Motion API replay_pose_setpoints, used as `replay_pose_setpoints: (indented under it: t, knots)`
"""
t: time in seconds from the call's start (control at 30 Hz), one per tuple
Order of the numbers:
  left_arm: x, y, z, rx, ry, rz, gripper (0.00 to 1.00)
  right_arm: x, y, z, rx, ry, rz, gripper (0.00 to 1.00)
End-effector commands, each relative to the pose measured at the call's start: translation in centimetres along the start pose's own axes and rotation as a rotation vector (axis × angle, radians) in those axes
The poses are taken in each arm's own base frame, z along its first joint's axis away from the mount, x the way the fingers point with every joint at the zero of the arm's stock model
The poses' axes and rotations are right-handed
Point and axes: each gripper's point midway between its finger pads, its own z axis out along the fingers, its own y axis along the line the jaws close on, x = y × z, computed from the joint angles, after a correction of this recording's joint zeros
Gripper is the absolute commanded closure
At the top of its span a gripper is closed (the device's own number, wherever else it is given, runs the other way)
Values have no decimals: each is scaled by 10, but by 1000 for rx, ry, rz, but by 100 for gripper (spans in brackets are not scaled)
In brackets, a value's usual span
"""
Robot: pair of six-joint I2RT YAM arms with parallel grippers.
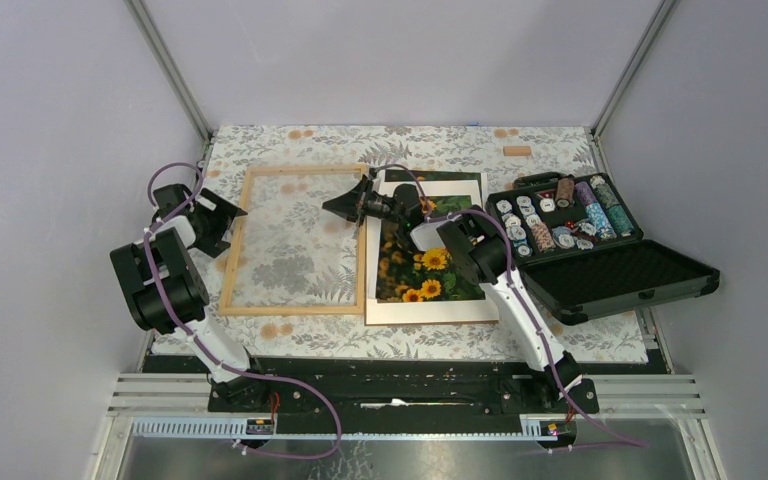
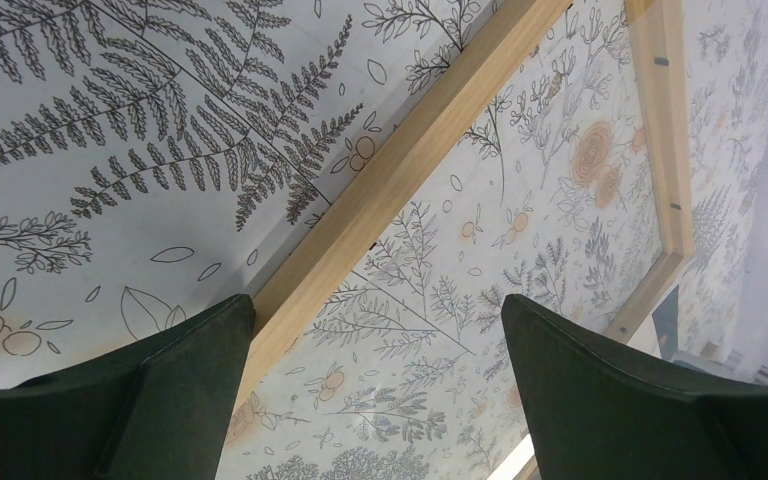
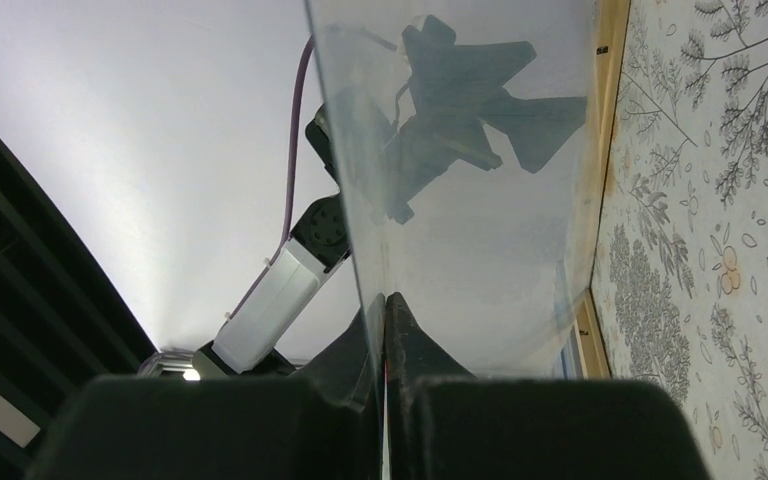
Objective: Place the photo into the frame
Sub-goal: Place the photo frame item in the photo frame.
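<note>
Top external view, read left to right. The left gripper (image 1: 228, 220) hangs low over the tabletop (image 1: 410, 340) at the frame's left rail. Its fingers (image 2: 150, 400) are spread wide and hold nothing. The left wrist view shows the rail (image 2: 400, 170) running between them with neither finger touching it.

The frame (image 1: 295, 311) lies flat left of centre, and the patterned cloth shows through its opening.

Over the frame's right side the right gripper (image 1: 342, 205) has its fingers pressed together on the edge of the clear pane (image 3: 480, 260). The right wrist view shows the pane hanging down from the pinch towards the frame, with the left gripper seen through it.

Just right of the frame, partly under the right arm, the photo (image 1: 422, 270) lies flat with the white mat (image 1: 430, 312) showing along its borders. Whether it rests on the mat or behind the mat's window cannot be told. The photo is not yet in the frame. An open black case (image 1: 620, 275) of chips stands further right, clear of the work.

Handling assessment:
- The photo is judged to be light, thin and limp, so it would sag or crease if lifted by one corner.
- Lying flat, it offers no edge to pinch from above.
- The best hold is probably a free border, once that border is slid past the mat's edge or raised slightly, using a shallow pinch.
- The pane is judged stiff, smooth and breakable. Held by one edge alone, it could slip or twist.
</note>
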Motion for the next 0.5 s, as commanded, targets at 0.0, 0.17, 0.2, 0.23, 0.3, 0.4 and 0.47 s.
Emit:
replay_pose_setpoints:
  t: [0.0,0.17,0.2,0.23,0.3,0.4,0.47]
  knots:
    - [-13,-13,-8,40,-40,19,1,22,79,-1,-146,48,-120,100]
    - [-12,-13,-8,37,-40,20,1,24,80,-4,-150,50,-118,100]
    - [-13,-13,-8,37,-42,20,1,24,81,-5,-155,51,-119,100]
    - [-13,-13,-8,37,-43,22,1,24,81,-5,-155,51,-114,100]
    - [-13,-13,-8,36,-43,23,1,24,80,-6,-154,50,-113,100]
    - [-12,-13,-8,36,-40,21,1,23,82,-5,-157,49,-115,100]
    - [-13,-13,-8,38,-42,21,1,24,83,-4,-157,48,-115,100]
